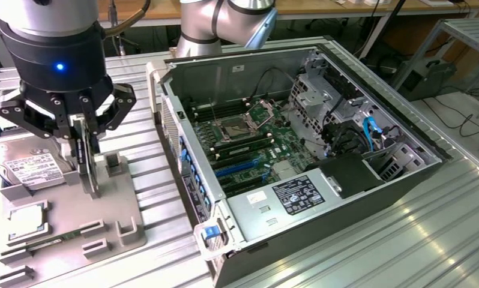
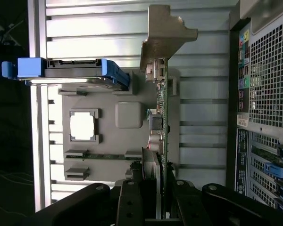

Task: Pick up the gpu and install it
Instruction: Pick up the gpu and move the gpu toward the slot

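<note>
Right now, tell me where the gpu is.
The gpu stands on edge over the fixture at the exterior view's left, between the hard drive and the computer case.

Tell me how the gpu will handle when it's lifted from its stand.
Probably stiff: the gpu stands on edge, a thin straight board. Likely end-heavy, given its metal bracket. Apt to tip if released; the gripper pinches one edge.

- The tray [image 1: 119, 207] sits at the exterior view's left, the computer case [image 1: 248, 264] at its right.
- On the tray, the hard drive [image 1: 27, 168] lies left of the upright gpu [image 1: 86, 171].
</note>
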Available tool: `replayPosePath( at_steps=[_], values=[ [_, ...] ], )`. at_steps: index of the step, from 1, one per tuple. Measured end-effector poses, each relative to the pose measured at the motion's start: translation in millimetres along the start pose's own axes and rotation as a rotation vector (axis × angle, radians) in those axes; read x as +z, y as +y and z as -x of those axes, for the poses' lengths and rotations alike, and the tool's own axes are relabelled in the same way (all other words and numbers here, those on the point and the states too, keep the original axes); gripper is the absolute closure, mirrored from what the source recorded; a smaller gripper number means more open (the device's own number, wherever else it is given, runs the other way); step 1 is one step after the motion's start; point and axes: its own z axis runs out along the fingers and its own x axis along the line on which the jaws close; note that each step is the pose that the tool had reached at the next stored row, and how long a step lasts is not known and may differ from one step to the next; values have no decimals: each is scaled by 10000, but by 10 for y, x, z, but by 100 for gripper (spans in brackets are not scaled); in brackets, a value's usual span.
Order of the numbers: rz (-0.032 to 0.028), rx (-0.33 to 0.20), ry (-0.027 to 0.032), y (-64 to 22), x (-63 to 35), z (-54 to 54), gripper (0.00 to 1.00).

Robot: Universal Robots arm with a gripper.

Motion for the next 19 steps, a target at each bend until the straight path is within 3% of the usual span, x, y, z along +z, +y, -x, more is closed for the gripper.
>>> replayPosePath(
  at_steps=[19],
  values=[
    [-1, 6, 455, 3, -238, 2, 72]
  ],
)
